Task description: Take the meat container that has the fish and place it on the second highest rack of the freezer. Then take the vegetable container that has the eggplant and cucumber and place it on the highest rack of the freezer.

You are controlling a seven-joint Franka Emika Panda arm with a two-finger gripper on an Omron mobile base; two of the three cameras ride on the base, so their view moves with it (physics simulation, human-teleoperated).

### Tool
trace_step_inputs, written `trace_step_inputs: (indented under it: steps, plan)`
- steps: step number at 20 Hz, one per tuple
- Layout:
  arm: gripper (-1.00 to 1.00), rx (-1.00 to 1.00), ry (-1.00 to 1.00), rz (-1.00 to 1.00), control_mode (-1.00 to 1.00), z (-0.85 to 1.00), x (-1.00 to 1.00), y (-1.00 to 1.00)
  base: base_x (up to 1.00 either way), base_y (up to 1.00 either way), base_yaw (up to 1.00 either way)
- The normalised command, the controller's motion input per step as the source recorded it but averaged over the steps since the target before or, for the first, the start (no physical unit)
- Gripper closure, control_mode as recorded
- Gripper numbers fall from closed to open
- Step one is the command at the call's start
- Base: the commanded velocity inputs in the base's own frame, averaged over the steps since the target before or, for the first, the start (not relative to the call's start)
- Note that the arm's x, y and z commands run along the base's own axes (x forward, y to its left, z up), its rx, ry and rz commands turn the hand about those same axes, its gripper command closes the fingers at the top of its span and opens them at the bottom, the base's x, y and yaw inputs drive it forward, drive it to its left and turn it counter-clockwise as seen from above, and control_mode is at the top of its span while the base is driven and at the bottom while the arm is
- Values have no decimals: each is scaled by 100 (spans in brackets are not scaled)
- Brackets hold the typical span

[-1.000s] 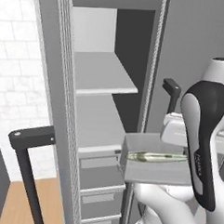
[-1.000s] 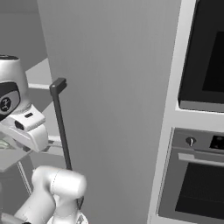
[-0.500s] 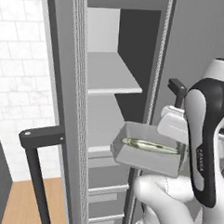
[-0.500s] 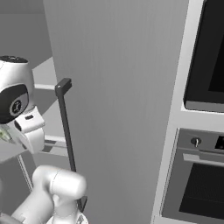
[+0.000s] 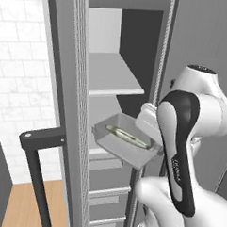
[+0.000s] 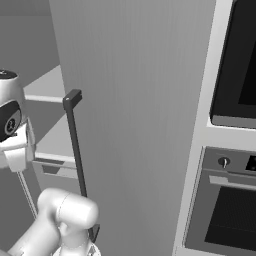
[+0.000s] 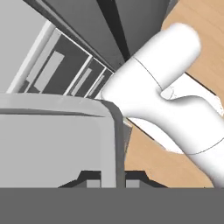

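Raised and tilted since earlier, meat container (image 5: 125, 145) with fish (image 5: 127, 137) now sits at freezer (image 5: 116, 87) opening, below highest rack (image 5: 115, 80). Gripper (image 7: 109, 177) pinches its rim; shelving appears imminent.

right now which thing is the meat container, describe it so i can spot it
Find the tall grey freezer with its door open. Just below its light-grey shelf, the gripper holds a shallow grey tray, tilted. It alone carries a slender silvery-green fish.
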Motion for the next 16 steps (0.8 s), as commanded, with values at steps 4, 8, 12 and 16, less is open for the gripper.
trace_step_inputs:
  steps: [4, 8, 12, 16]
  plan:
    - [100, 0, 0, -37, -100, -45, 58, 20, 0, 0, 0]
    - [100, 0, 0, -27, -100, -51, 72, 8, 0, 0, 0]
    - [100, 0, -5, -9, -100, -47, 61, 28, 0, 0, 0]
    - [100, -2, -5, -7, -100, -46, 73, 16, 0, 0, 0]
